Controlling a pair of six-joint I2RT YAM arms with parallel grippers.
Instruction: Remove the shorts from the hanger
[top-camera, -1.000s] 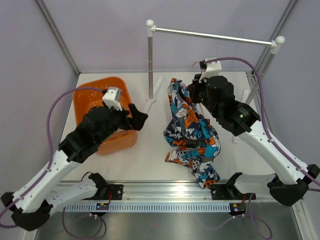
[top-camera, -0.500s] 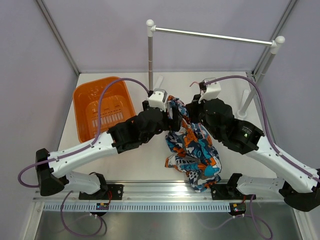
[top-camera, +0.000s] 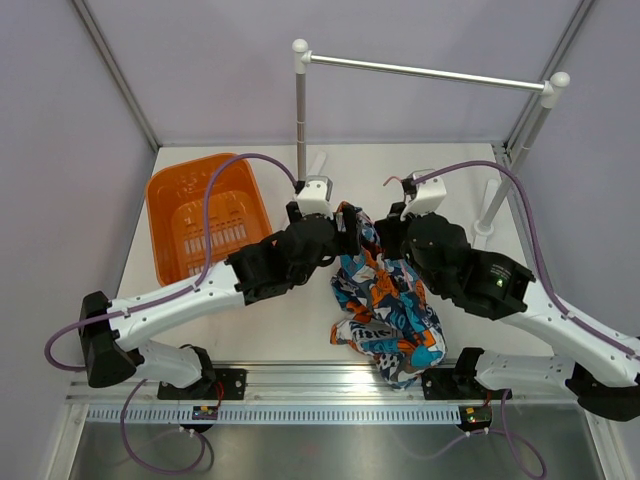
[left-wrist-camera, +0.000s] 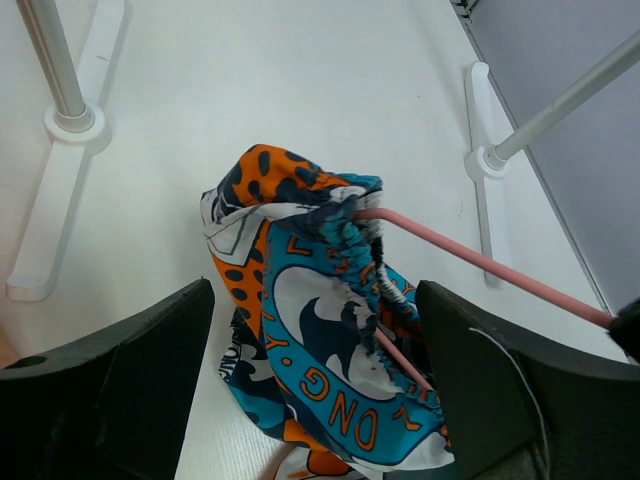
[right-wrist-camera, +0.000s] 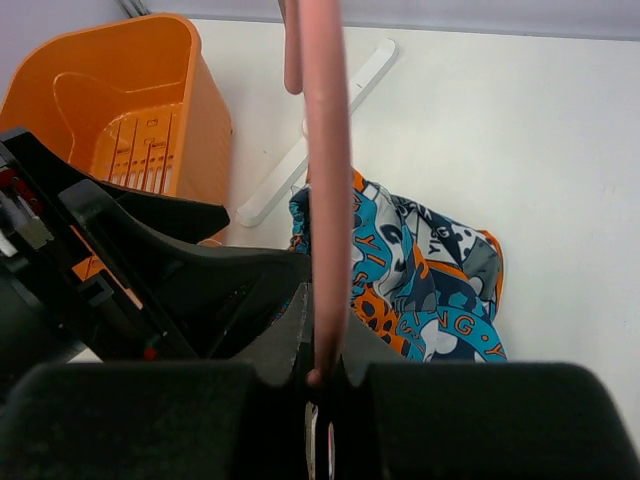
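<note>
Shorts (top-camera: 385, 300) heaped mid-table, far end bunched on hanger (left-wrist-camera: 480, 263); right gripper (right-wrist-camera: 322, 375) clamped on its rod, left gripper (left-wrist-camera: 312, 300) spread wide either side of that end.

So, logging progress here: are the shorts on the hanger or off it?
On. The left wrist view shows the pink hanger bar running into the gathered waistband of the shorts; the right hand is shut on the hanger.

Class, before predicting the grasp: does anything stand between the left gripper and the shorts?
Nothing visible does. The open left gripper faces the shorts directly. The hanger, clamped by the right gripper, threads the waistband.
</note>
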